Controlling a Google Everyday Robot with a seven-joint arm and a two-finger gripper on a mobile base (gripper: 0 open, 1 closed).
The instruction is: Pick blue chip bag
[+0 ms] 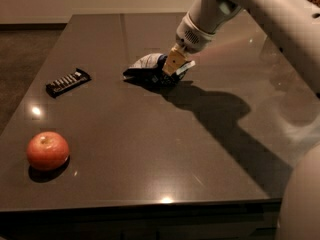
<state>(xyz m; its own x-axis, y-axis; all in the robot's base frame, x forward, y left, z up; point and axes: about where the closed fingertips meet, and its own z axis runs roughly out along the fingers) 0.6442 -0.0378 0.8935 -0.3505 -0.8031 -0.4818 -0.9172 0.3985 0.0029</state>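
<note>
**Q:** What does the camera view show?

**A:** It shows a dark, glossy counter (150, 154) seen from one long edge. A white robot arm (260, 9) reaches in from the upper right. Its claw (175, 64) is down low at the far middle of the counter, right at the blue chip bag (150, 69).

**Q:** Where does the bag lie relative to the claw?

**A:** The bag is a crumpled, flattened navy packet with a pale patch on top, and it lies on the counter. The claw's tan end overlaps the bag's right end, and most of the bag spreads out to the left of it. The two are touching.

**Q:** Is the claw spread, pressed together, or pinching the bag?

**A:** That cannot be told from this angle, because the claw's end merges with the dark foil.

**Q:** How far along is the task?

**A:** The reach to the bag looks complete. The bag appears to rest on the counter, so it has not yet been lifted. A secure hold and the lift would remain.

**Q:** Is anything else on the counter?

**A:** A black candy bar (68, 82) lies to the left, and a red apple (47, 150) sits near the front left corner. Both are well apart from the claw.
</note>
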